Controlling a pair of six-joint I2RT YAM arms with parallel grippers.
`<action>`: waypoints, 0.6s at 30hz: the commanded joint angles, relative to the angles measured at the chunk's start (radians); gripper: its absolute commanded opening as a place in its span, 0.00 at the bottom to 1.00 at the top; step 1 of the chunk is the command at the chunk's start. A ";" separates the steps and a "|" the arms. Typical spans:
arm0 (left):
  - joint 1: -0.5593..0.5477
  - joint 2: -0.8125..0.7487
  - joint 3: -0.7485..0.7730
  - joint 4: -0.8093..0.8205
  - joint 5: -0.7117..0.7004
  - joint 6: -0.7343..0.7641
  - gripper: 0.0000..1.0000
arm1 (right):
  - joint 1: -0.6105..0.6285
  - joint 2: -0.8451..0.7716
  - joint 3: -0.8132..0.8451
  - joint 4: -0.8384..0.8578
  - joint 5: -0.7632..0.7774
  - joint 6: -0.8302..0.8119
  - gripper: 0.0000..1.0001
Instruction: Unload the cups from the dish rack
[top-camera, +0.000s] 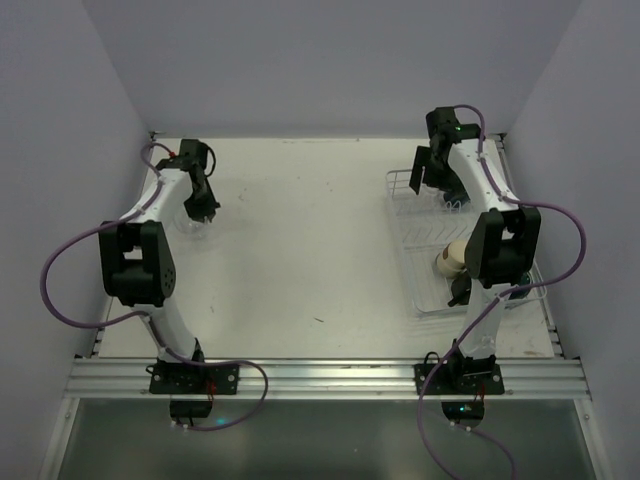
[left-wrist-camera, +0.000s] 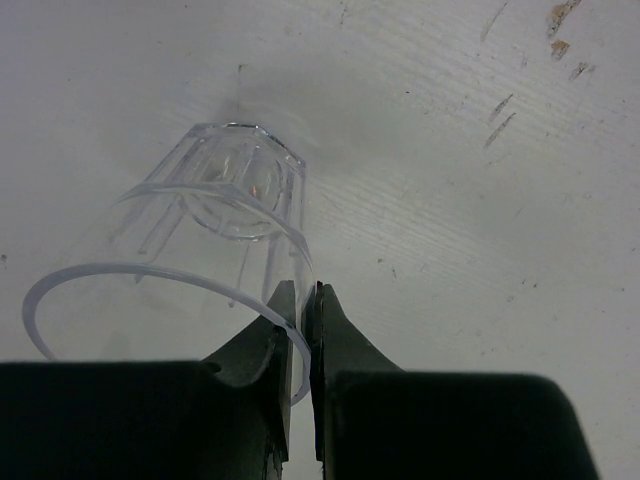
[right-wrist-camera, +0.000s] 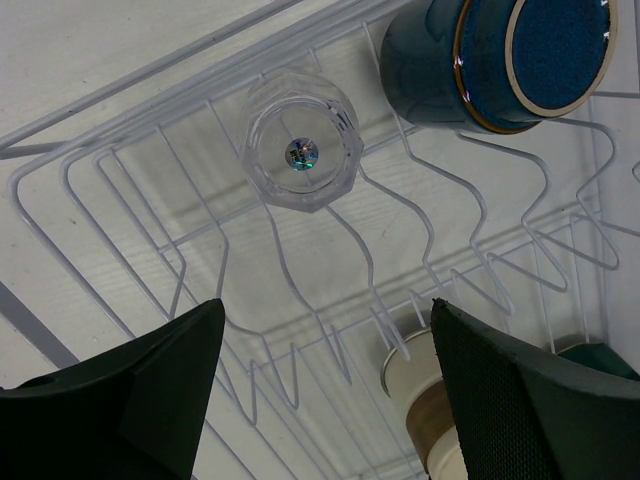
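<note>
Left wrist: your left gripper (left-wrist-camera: 302, 292) pinches tumbler (left-wrist-camera: 235, 185) rim, low over table (left-wrist-camera: 480, 250). Right wrist: your right gripper (right-wrist-camera: 328, 315) spread wide above rack (top-camera: 425, 220); glass (right-wrist-camera: 300, 150), blue mug (right-wrist-camera: 500, 55), cream cup (right-wrist-camera: 420, 390) inside.

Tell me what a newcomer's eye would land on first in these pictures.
First, the left gripper, pinched shut on the rim of a clear tumbler over the table at the far left. On the other side, the right gripper hangs open over the white dish rack, above an upturned clear glass with a blue mug beside it.
</note>
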 joint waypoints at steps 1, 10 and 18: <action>0.016 0.018 0.066 -0.042 0.067 0.031 0.00 | -0.003 0.002 0.011 0.018 -0.013 -0.037 0.86; 0.016 0.057 0.074 -0.036 0.087 0.013 0.23 | -0.032 -0.004 -0.026 0.058 -0.033 -0.055 0.86; 0.041 0.044 0.089 -0.045 0.072 0.007 0.55 | -0.039 -0.004 -0.046 0.102 -0.053 -0.066 0.86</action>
